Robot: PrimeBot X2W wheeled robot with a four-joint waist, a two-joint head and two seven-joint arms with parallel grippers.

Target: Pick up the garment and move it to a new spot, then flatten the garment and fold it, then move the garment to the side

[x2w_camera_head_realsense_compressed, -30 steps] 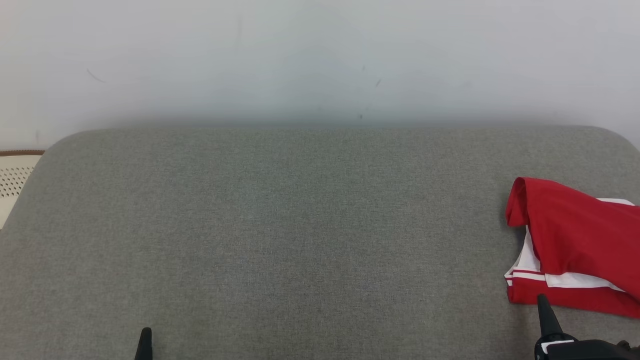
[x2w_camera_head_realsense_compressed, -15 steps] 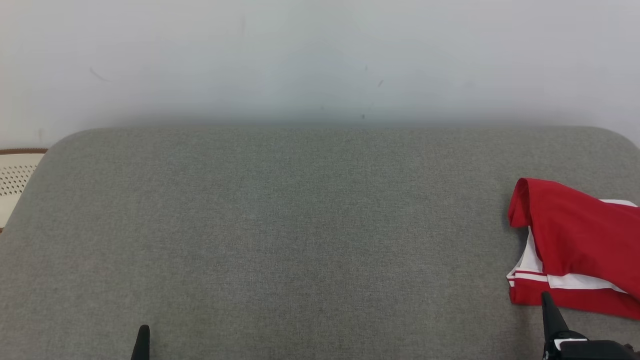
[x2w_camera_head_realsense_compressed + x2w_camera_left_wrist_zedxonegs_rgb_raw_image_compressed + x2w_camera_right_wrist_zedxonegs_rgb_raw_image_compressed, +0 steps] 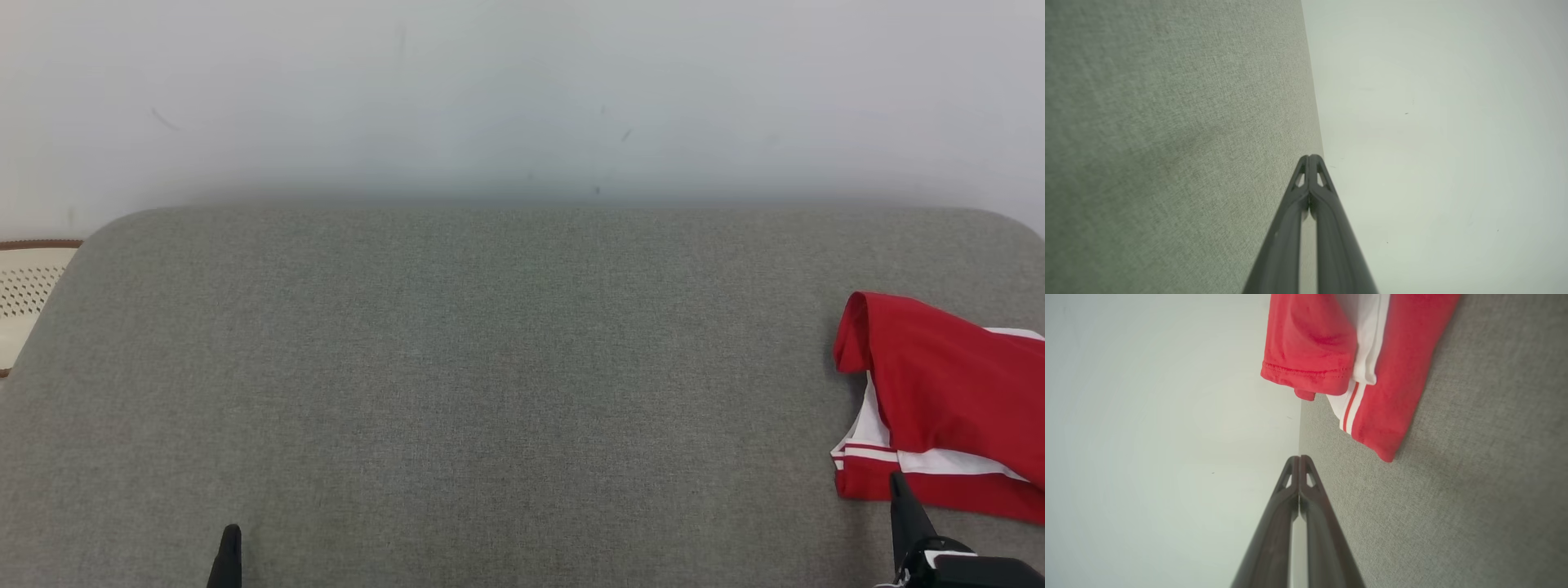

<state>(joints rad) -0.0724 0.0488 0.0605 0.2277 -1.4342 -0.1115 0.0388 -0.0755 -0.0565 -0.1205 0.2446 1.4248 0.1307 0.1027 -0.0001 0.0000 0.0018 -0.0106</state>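
1. The red garment is lying folded at the right edge of the grey cushion. Both claws are sitting pinched shut and empty, the right claw just beside its near hem and the left claw well apart.
2. A nudge from that right claw could be undoing the loose top flap, I reckon.
3. The right wrist view is showing the stitched hem close up; the head view is cropping the garment.

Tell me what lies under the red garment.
The red garment lies on the grey fabric surface. Beneath its top red fold, its own white, red-striped layer shows. Anything else under it is covered.
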